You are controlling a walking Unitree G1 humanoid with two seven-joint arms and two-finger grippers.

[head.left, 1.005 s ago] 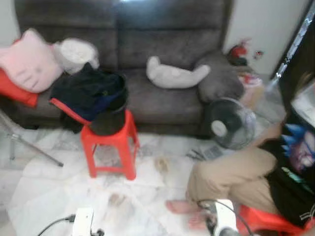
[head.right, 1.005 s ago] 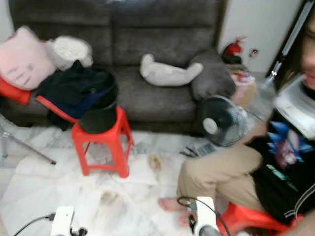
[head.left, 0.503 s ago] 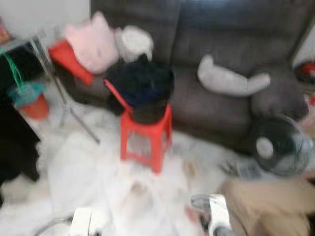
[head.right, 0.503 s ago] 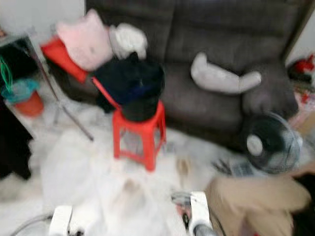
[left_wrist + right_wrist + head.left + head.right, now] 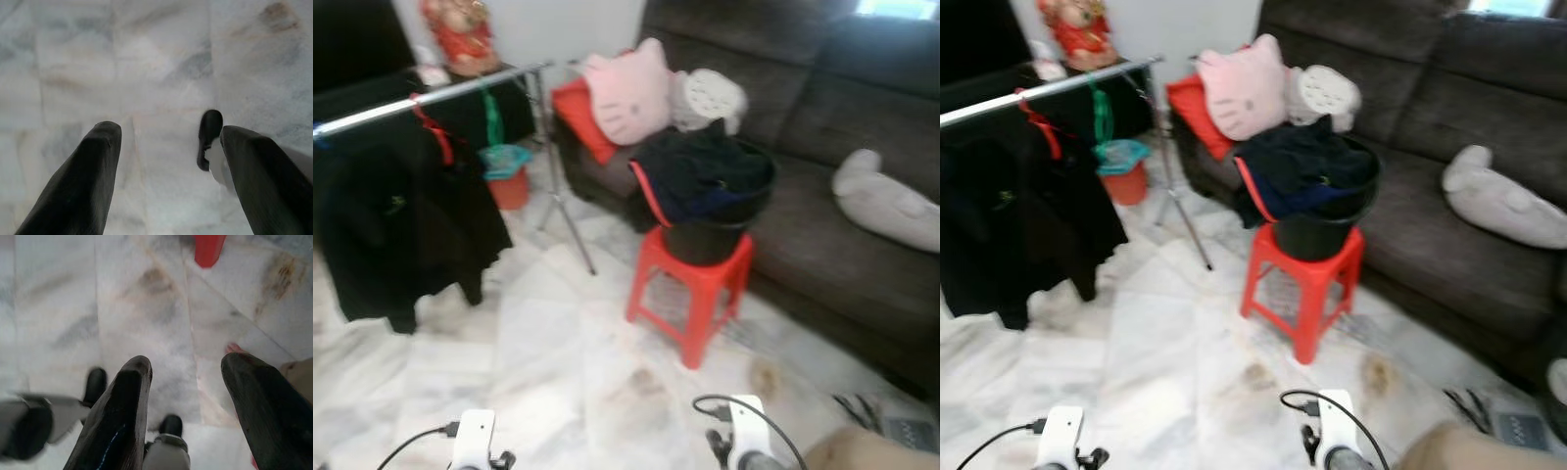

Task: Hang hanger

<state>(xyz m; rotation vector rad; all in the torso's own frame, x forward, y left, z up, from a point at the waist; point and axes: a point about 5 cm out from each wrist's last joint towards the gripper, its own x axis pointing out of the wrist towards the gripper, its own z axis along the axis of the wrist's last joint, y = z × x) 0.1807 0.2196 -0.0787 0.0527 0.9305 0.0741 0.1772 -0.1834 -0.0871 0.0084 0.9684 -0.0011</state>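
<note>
On the red stool (image 5: 693, 284), a black bucket (image 5: 715, 230) held dark clothes with a red trim. Both the left gripper (image 5: 164, 161) and right gripper (image 5: 188, 396) hung open, empty, above the floor (image 5: 558, 343). The rail (image 5: 431, 96) stood left.

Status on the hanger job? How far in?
Done: one black garment already hangs on the rail. In hand: nothing; left gripper and right gripper are open over the floor. Left: clothes with a red trim sit in the bucket on the red stool.
</note>
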